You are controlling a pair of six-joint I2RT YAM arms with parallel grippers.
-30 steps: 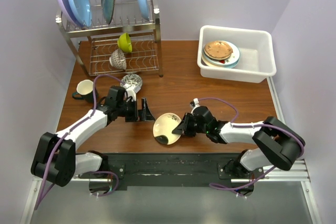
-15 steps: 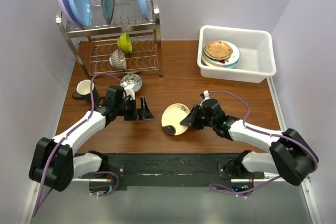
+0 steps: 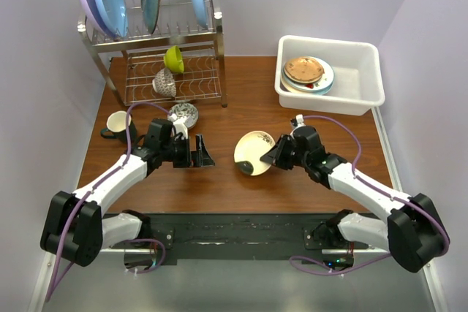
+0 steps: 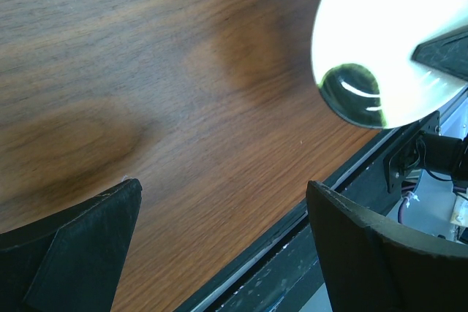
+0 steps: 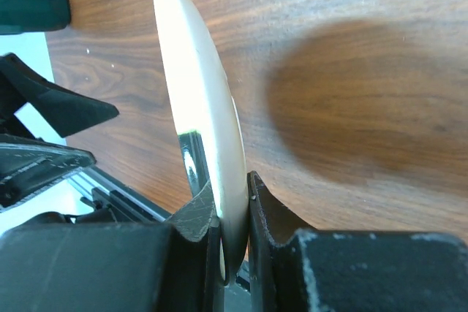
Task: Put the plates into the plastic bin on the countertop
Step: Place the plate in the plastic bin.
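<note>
My right gripper (image 3: 275,157) is shut on the rim of a cream plate (image 3: 254,153) with a glossy black patch and holds it tilted on edge above the countertop (image 3: 241,111). In the right wrist view the plate (image 5: 194,78) stands edge-on, with its rim pinched in the gripper (image 5: 234,195). The white plastic bin (image 3: 365,98) sits at the back right with a stack of plates (image 3: 307,71) in its left half. My left gripper (image 3: 201,153) hangs open over bare wood left of the held plate (image 4: 380,42), with nothing between its fingers (image 4: 88,231).
A two-tier steel rack (image 3: 172,34) at the back left holds blue and lilac plates, a lime-green bowl (image 3: 174,58) and a patterned bowl. A mug (image 3: 117,123) and a small patterned bowl (image 3: 183,113) sit on the countertop in front of it.
My right arm has carried the plate up and to the right, away from the near edge and closer to the bin. The left arm has barely moved.
</note>
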